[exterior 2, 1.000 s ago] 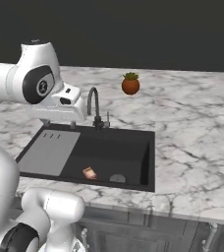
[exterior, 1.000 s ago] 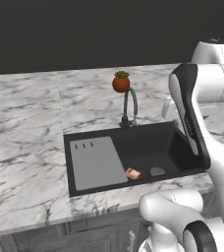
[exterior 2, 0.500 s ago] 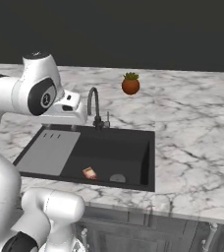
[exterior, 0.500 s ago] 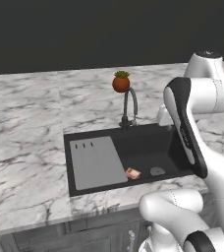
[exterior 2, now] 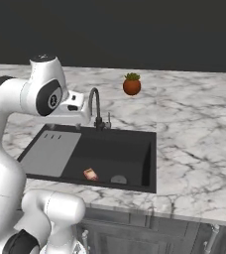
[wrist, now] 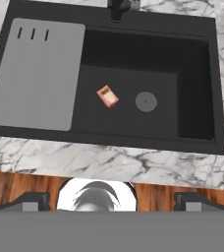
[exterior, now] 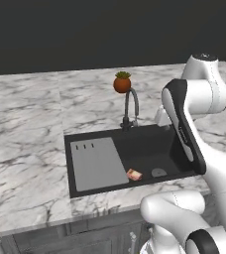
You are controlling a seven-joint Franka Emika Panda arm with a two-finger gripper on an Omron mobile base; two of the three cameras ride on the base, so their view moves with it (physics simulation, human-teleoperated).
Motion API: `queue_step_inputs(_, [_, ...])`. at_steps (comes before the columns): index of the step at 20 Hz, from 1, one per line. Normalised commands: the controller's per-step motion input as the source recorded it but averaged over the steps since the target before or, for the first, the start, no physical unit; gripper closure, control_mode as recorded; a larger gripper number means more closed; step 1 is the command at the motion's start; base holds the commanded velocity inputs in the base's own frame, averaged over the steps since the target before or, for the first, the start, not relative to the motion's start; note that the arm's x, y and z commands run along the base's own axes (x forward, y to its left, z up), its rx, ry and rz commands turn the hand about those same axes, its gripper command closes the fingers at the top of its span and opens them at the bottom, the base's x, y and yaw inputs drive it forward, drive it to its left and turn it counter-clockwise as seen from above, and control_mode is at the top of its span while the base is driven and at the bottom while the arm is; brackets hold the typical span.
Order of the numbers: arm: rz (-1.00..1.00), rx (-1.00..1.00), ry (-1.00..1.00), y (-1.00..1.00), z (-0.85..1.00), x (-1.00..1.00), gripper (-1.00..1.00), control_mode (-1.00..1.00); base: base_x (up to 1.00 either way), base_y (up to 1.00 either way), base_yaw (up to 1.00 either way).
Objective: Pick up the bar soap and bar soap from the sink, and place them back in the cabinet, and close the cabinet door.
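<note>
From the hand camera I look down past my gripper, its two fingertips set wide apart and holding nothing. Well below it, furthest left, lies the grey drainboard of the black sink. Right of that, one bar soap rests flat on the basin floor, just beside the round drain. Marble table rims the sink.

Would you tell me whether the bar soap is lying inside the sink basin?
Inside: the bar soap lies flat on the sink floor beside the drain.
</note>
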Motion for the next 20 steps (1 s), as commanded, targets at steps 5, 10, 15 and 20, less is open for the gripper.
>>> queue_step_inputs(5, [0.0, 0.0, 0.0, 0.01, -0.04, 0.29, -1.0, -1.0, 0.0, 0.0, 0.0])
queue_step_inputs(10, [0.0, 0.0, 0.0, 0.0, -0.01, 0.24, -1.0, -1.0, 0.0, 0.0, 0.0])
queue_step_inputs(15, [0.01, 0.0, 0.0, 0.0, -0.08, 0.12, -1.0, -1.0, 0.0, 0.0, 0.0])
queue_step_inputs(20, [0.01, 0.0, 0.0, 0.01, -0.19, 0.16, -1.0, -1.0, 0.0, 0.0, 0.0])
